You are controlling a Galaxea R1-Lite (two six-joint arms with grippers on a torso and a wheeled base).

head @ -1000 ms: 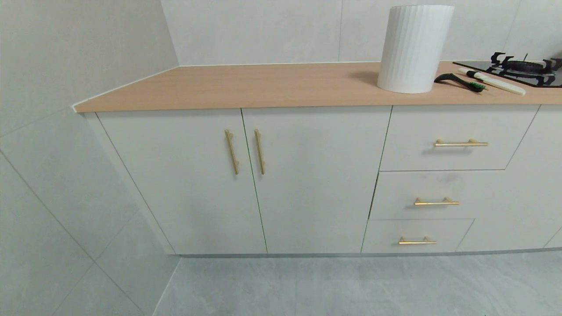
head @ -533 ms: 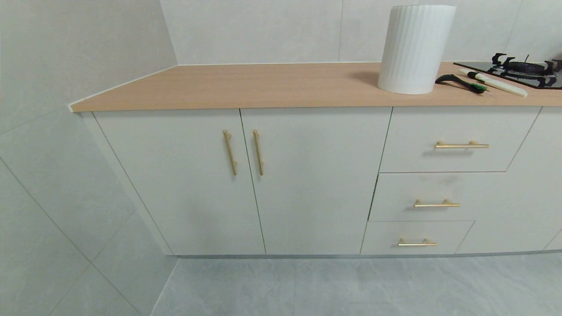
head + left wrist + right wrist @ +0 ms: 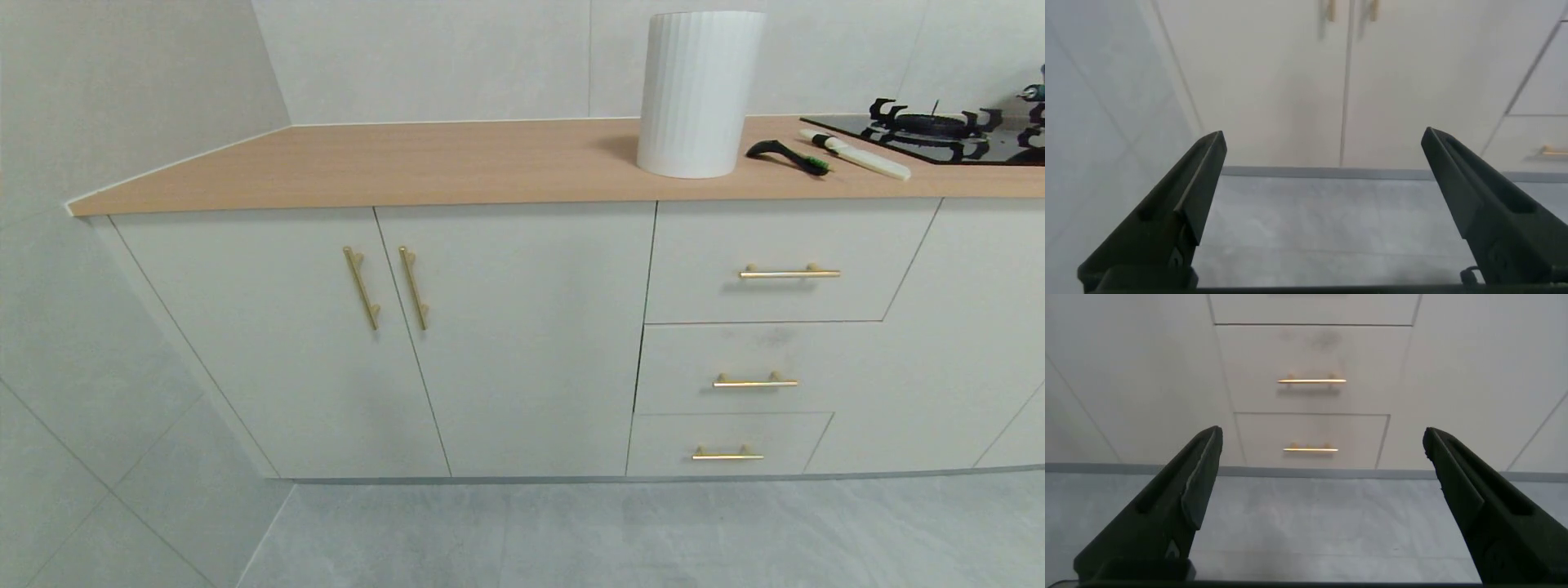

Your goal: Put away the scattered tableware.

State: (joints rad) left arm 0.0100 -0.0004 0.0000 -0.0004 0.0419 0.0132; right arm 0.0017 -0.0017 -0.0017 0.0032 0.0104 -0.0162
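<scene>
Jaws: both pairs spread wide, nothing between them. Left gripper (image 3: 1323,140): low over the grey floor (image 3: 571,531), facing the double cupboard doors (image 3: 506,343). Right gripper (image 3: 1323,434): likewise low, facing the drawers (image 3: 710,294) with brass handles. Above these, a wooden counter (image 3: 408,163). On it, toward the robot's right: white ribbed holder (image 3: 698,94), upright; just beside it, black utensil (image 3: 788,155) with a green tip, lying flat; white knife (image 3: 861,155) close alongside, contact not discernible. Beyond, at the far right, black hob (image 3: 963,153).
</scene>
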